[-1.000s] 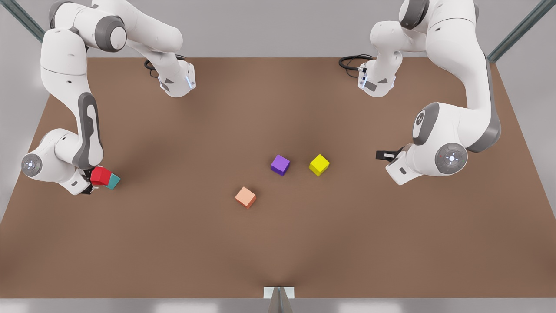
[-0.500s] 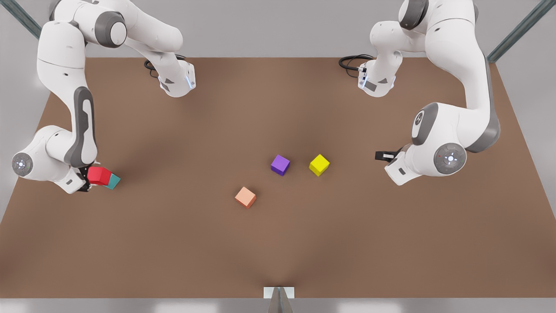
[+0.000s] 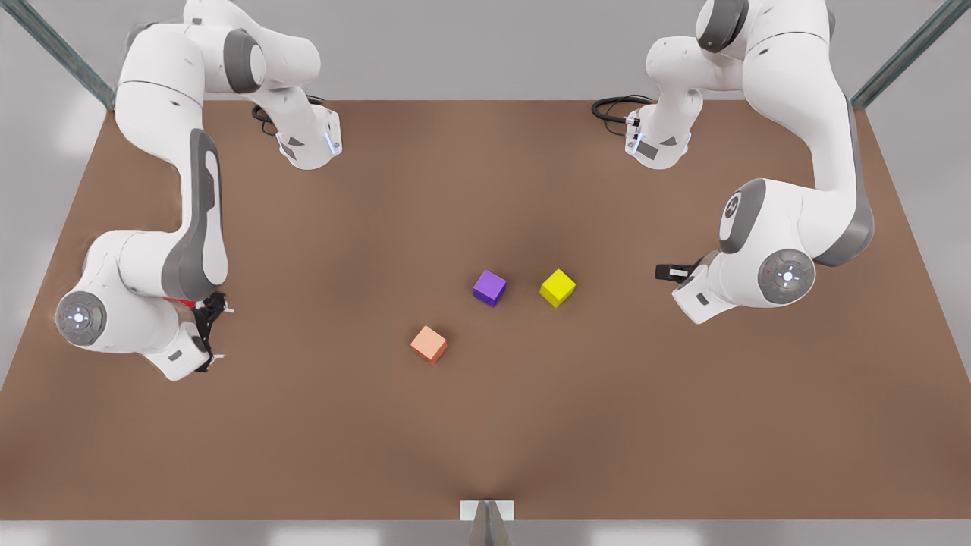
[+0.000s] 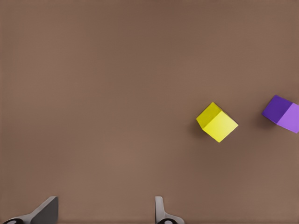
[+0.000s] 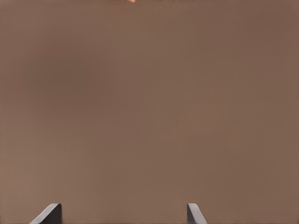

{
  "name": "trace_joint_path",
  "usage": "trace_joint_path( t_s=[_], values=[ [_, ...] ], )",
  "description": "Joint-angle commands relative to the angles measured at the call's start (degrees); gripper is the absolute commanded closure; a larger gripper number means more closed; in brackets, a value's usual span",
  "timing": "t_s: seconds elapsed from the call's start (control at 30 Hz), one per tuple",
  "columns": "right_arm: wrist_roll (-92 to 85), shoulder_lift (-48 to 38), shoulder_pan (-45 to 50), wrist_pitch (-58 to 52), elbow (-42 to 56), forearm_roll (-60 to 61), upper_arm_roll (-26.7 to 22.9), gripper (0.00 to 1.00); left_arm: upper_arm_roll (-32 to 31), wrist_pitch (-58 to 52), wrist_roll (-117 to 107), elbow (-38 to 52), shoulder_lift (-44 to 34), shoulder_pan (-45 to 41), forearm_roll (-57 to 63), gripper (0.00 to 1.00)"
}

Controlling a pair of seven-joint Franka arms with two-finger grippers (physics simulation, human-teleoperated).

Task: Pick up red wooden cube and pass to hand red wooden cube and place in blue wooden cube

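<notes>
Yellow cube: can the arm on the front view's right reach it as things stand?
Probably yes. That arm's left gripper is open, bare table lies between it and the yellow cube, and the purple cube stands apart beyond.

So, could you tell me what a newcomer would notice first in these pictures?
Three bright cubes sit mid-table: a purple cube, a yellow cube and a salmon-orange cube. At the front view's left, the right end effector hangs open, with a sliver of what looks like the red wooden cube showing under its wrist. The left end effector waits open at the front view's right.
</notes>
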Motion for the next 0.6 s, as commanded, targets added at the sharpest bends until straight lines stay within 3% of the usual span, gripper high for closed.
trace_joint_path(
  t_s=[0.0,0.07,0.1,0.23,0.37,0.43,0.57],
  values=[
    [91.35,2.17,1.81,-8.22,4.02,-2.92,-0.18,0.00,-0.01,-0.04,-0.04,0.04,-0.07,0.08,0.02,0.00],
    [92.83,-3.62,1.55,-14.27,4.37,-0.72,0.43,0.00,-0.01,-0.04,-0.04,0.04,0.11,0.08,0.02,0.00],
    [98.35,-6.34,-1.86,-15.51,3.67,-0.80,3.75,0.00,-0.01,-0.04,-0.04,0.04,0.11,0.08,0.02,0.00],
    [103.65,-22.17,-3.90,-14.82,-8.19,-2.30,8.87,0.00,0.08,-0.04,0.13,0.04,0.37,0.26,0.11,0.00],
    [101.19,-26.66,-5.92,-12.18,-11.45,-6.26,13.62,0.00,-0.01,-0.39,-0.13,-0.04,0.72,0.08,-0.42,0.00],
    [92.93,-28.50,-6.89,-9.19,-14.35,-7.66,13.62,0.00,-0.01,-0.39,-0.13,-0.04,0.72,0.08,-0.33,0.00],
    [92.84,-28.68,-7.33,-9.19,-14.70,-7.49,13.71,0.00,-0.01,-0.39,-0.13,-0.04,0.72,-0.01,-0.33,0.00]
  ],
)
